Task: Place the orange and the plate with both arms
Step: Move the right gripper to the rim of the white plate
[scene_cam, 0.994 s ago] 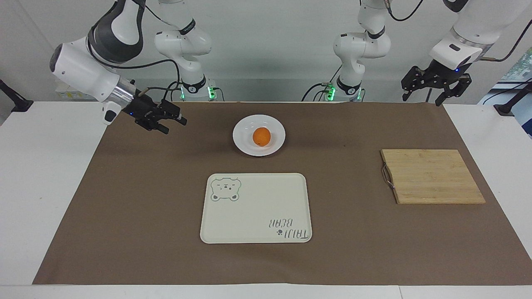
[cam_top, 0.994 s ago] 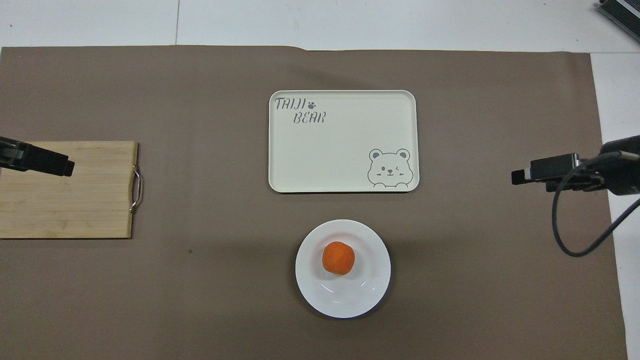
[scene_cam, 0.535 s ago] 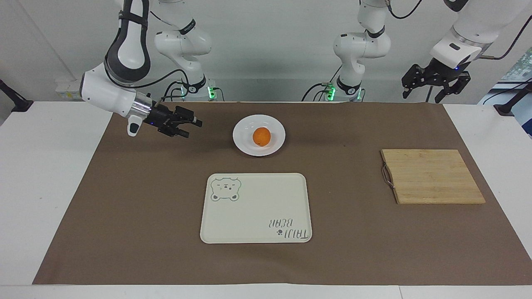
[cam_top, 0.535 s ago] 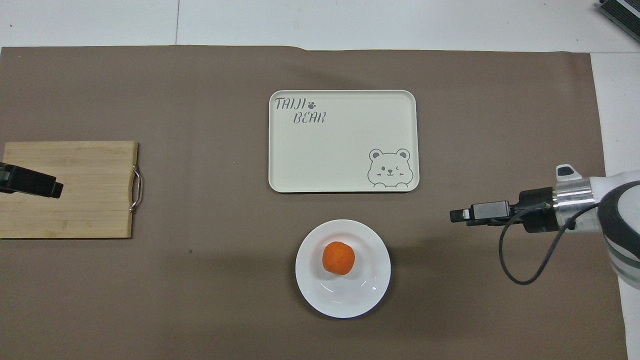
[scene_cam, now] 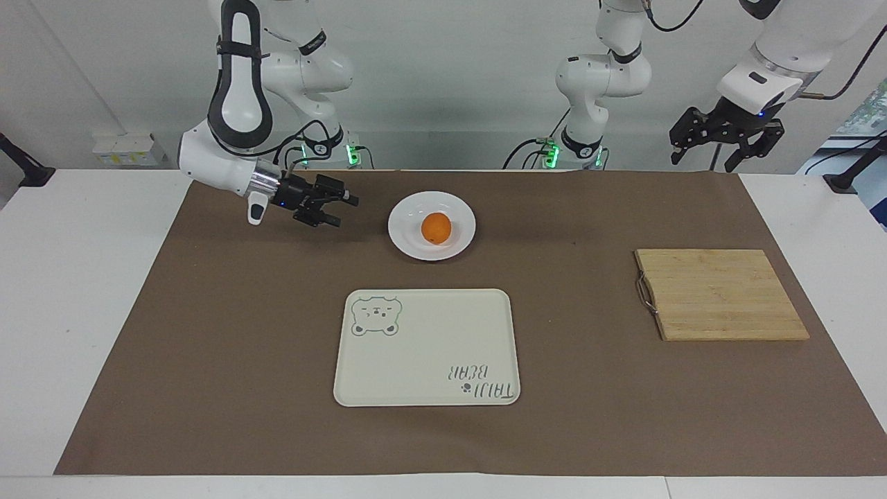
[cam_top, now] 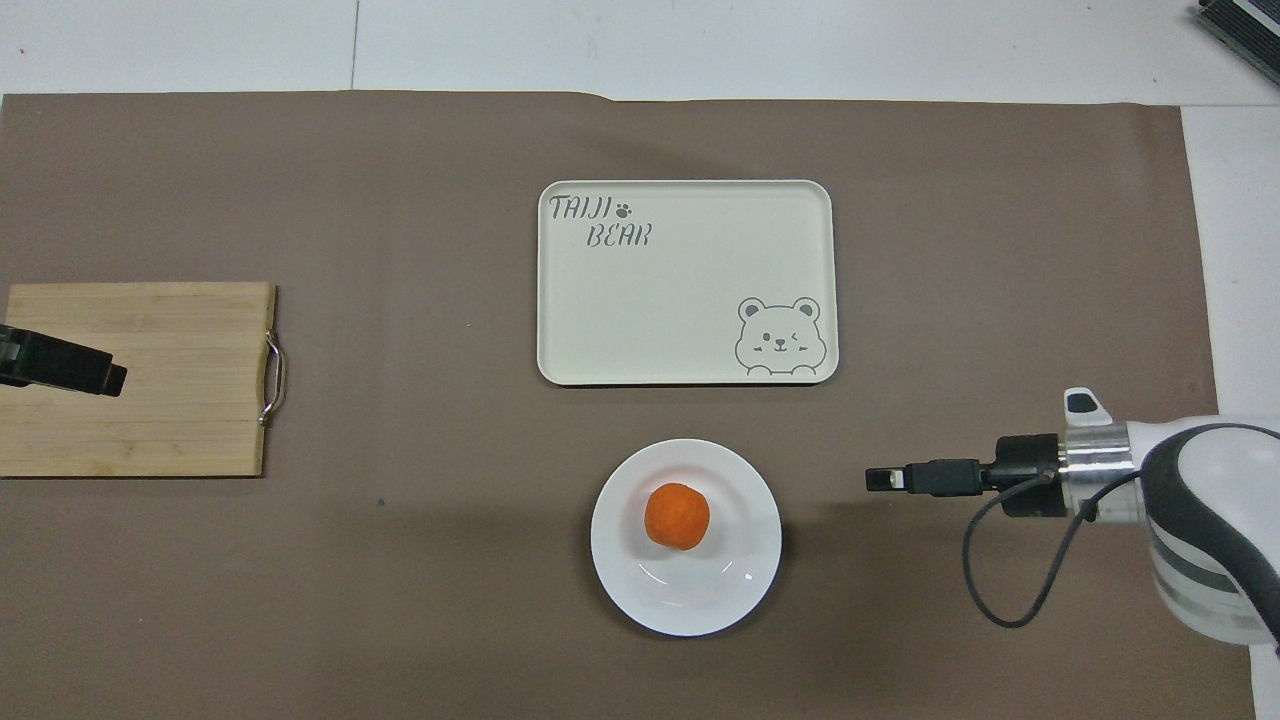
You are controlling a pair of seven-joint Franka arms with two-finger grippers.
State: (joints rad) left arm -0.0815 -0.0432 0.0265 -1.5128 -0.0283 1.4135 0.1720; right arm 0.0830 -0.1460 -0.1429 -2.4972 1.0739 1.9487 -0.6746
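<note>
The orange lies in the white plate, which rests on the brown mat near the robots' end. My right gripper hovers low beside the plate, toward the right arm's end, fingers open and pointing at the plate, a short gap away from its rim. High up at the left arm's end, my left gripper hangs open and holds nothing; from overhead it covers part of the wooden board.
A cream tray with a bear drawing lies farther from the robots than the plate. A wooden cutting board with a metal handle sits toward the left arm's end.
My right gripper has swung in over the mat toward the plate and come lower. The left gripper shifted slightly at first, then stayed still. Plate and orange have not moved.
</note>
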